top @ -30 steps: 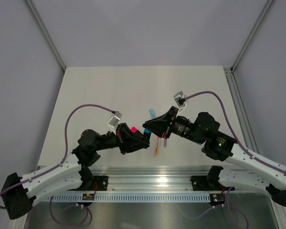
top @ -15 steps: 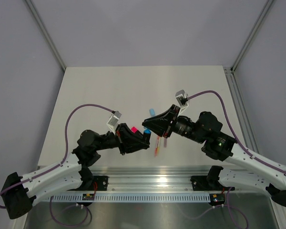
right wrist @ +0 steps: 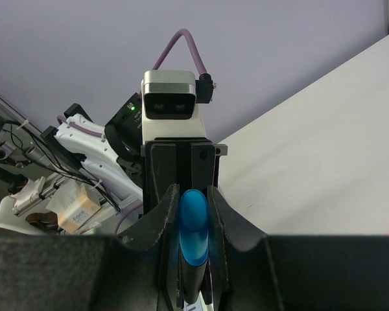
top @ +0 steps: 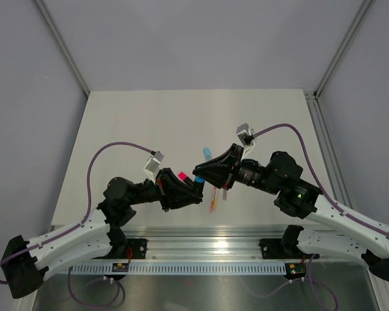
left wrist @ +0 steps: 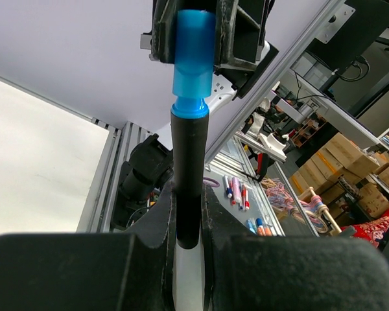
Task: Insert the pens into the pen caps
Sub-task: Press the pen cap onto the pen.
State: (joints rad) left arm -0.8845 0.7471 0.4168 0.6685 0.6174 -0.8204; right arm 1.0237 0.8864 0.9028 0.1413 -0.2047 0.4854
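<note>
My left gripper [top: 192, 188] is shut on a short black-barrelled pen [left wrist: 187, 168], which stands up between its fingers in the left wrist view. My right gripper [top: 201, 172] is shut on a blue pen cap [right wrist: 194, 228]. The cap [left wrist: 194, 58] sits on the pen's tip, with a blue collar showing where they meet. In the top view the two grippers meet tip to tip above the table's front middle, with the blue cap [top: 199, 181] between them. A bright pink cap [top: 181, 175] lies next to the left gripper.
A short pale-blue pen [top: 207, 152] lies on the table [top: 136, 123] behind the grippers. Thin red-pink and yellow-orange sticks [top: 214, 198] lie under the right gripper near the front edge. Metal frame posts run along both sides.
Both grippers have edged a little closer together. The blue cap now shows between them in the top view. Both holds are unchanged.
</note>
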